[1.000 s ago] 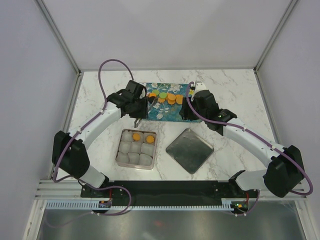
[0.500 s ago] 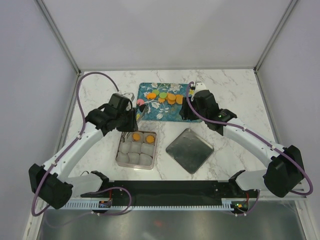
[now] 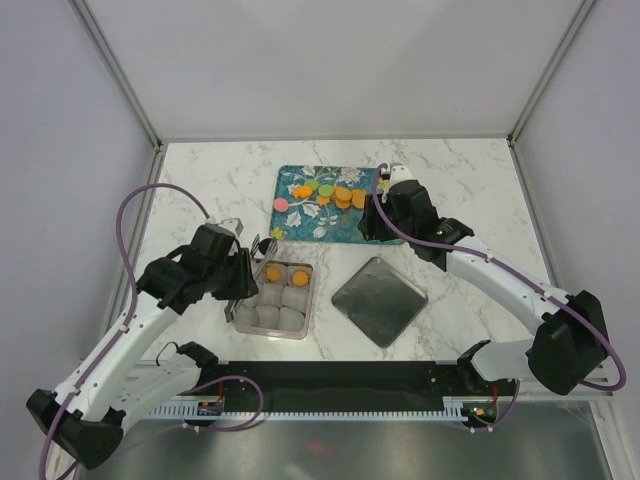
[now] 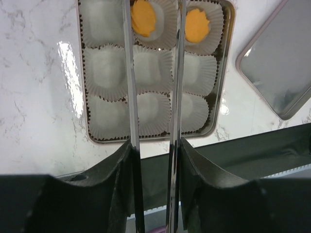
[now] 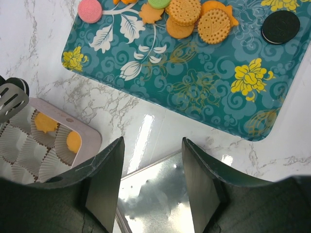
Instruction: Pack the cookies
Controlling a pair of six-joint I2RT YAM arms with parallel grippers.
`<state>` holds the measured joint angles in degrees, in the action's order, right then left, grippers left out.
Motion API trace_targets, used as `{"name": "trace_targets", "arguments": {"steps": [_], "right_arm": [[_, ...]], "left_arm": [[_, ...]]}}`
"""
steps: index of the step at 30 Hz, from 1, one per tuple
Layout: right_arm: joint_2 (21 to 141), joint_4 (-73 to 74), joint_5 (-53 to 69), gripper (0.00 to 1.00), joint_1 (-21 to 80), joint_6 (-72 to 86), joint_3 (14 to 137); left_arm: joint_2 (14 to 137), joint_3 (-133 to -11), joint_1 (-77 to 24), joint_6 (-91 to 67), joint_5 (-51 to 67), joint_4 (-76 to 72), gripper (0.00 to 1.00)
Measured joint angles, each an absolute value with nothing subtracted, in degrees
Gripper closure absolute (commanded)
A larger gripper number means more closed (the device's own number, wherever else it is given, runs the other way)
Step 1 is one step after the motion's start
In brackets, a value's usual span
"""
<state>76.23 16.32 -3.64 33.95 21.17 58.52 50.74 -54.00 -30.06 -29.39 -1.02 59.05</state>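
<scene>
Nearest us, the left tool (image 4: 154,154) is clamped on a pair of long, polished steel tongs (image 4: 178,73). Its dark fingers press the two blades from outside, so that they run almost parallel. The blade tips are cut off at the upper margin of the left wrist view. One slotted, spatula-like head shows at the left margin of the right wrist view, and we cannot tell whether anything sits between the tips.

Beneath the blades, a shallow rectangular metal tin (image 4: 225,73) with rounded corners rests on the white, grey-veined marble table (image 4: 39,73). It holds nine white crinkled paper cups (image 4: 104,65) in three rows of three. Two smooth orange cookies (image 4: 197,25) lie in the far row, in the middle and right cups. The blades cross the middle column and hide strips of it.

Right of the tin and apart from it lies a square, glossy grey metal lid (image 3: 379,300), flat and turned corner-on to us.

Farther off, the right tool (image 5: 152,145) hangs with its fingers spread wide and nothing between them. It is by the near edge of a rectangular teal tray (image 5: 194,87) printed with white leaves and yellow flowers. Along the tray's far side lie overlapping dotted orange rounds, a pink cookie (image 5: 90,9) and a black cookie (image 5: 280,26). A green one is cropped at the top of the right wrist view. In the overhead view the right arm covers the tray's right end.
</scene>
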Motion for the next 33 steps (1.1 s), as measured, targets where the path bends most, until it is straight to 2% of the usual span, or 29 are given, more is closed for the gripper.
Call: {"name": "trace_targets", "arguments": {"steps": [18,33], "right_arm": [[76.27,15.79,-2.9,0.42,33.95,21.19,58.52],[76.9,15.03,-2.52,0.42,33.95,21.19,58.52]], "left_arm": [[41.63,-49.78,-30.37,-35.11,-1.54,66.37,0.62],[40.93,-48.62,-30.37,-36.25,-3.01,67.64,0.6]]}}
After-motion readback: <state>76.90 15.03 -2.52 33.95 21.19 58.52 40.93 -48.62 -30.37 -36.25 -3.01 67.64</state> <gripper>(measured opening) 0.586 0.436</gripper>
